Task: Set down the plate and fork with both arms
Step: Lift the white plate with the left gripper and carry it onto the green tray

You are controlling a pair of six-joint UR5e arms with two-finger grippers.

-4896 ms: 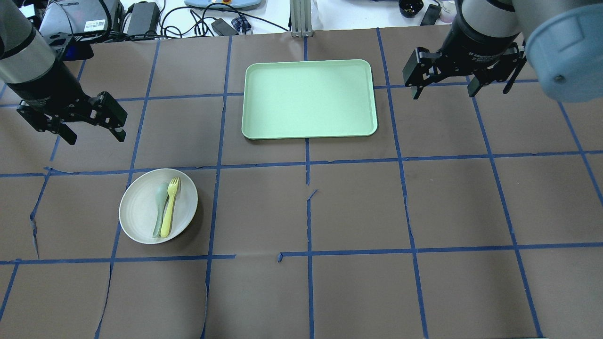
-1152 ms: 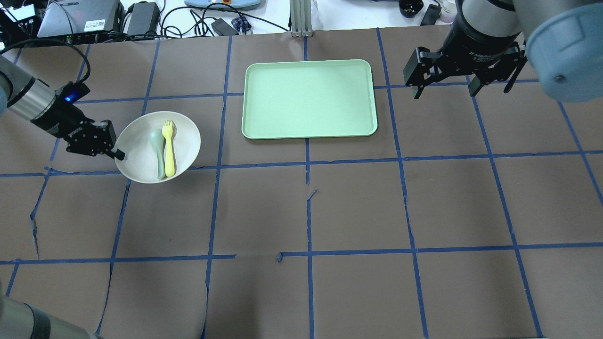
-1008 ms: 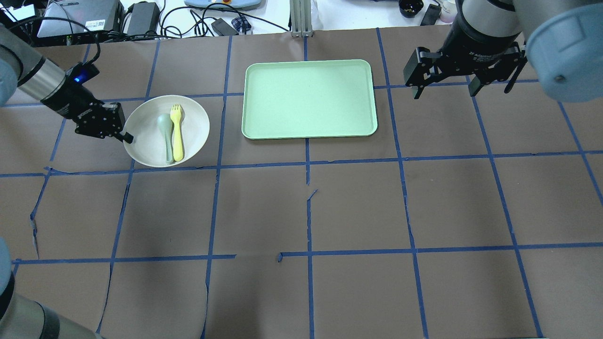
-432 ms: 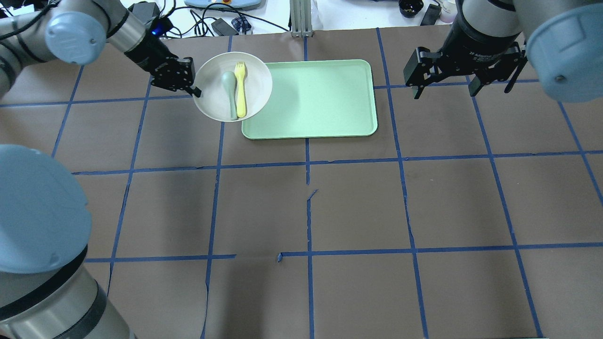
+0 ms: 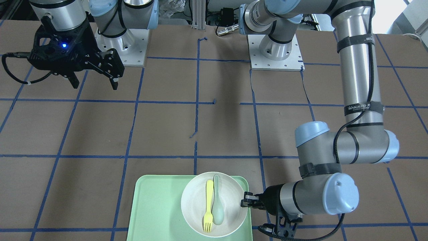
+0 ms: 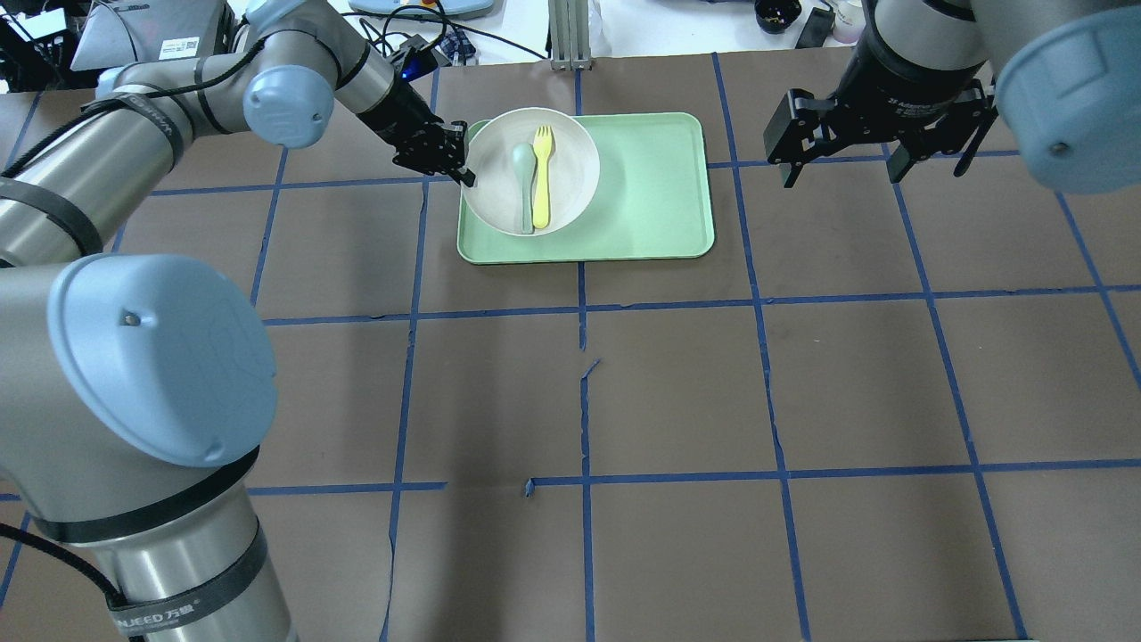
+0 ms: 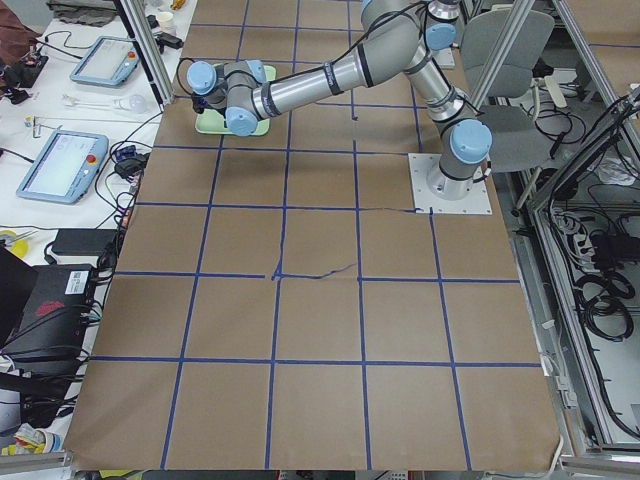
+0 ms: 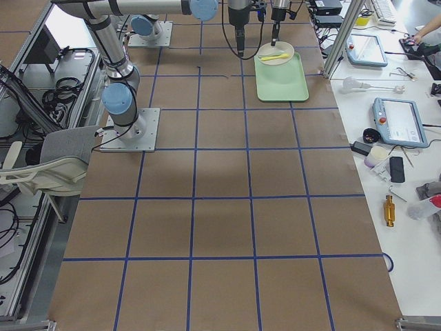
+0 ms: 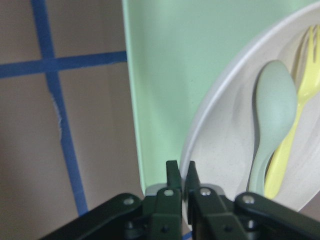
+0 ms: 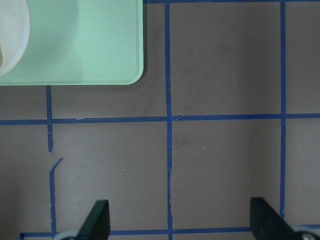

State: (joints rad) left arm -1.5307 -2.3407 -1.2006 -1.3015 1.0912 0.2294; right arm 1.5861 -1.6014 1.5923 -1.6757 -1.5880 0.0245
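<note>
The off-white plate (image 6: 570,156) is over the left part of the mint-green tray (image 6: 651,196), with its shadow on the tray. The yellow fork (image 6: 541,176) lies in the plate beside a grey-green spoon (image 6: 522,183). My left gripper (image 6: 459,167) is shut on the plate's left rim, and the left wrist view shows its fingertips (image 9: 173,172) pinching the rim (image 9: 200,135). From the front the plate (image 5: 194,201), the fork (image 5: 208,207) and the left gripper (image 5: 245,201) show over the tray (image 5: 157,207). My right gripper (image 6: 842,169) is open and empty, to the right of the tray.
The right wrist view shows the tray's corner (image 10: 75,45) and brown paper with blue tape lines under my open right gripper (image 10: 181,222). Cables and boxes lie beyond the table's far edge (image 6: 267,27). My left arm's elbow (image 6: 151,357) fills the near left.
My left gripper has carried the plate, with fork and spoon in it, from the table's left side to the right and back, to over the tray. The right arm has not moved.
</note>
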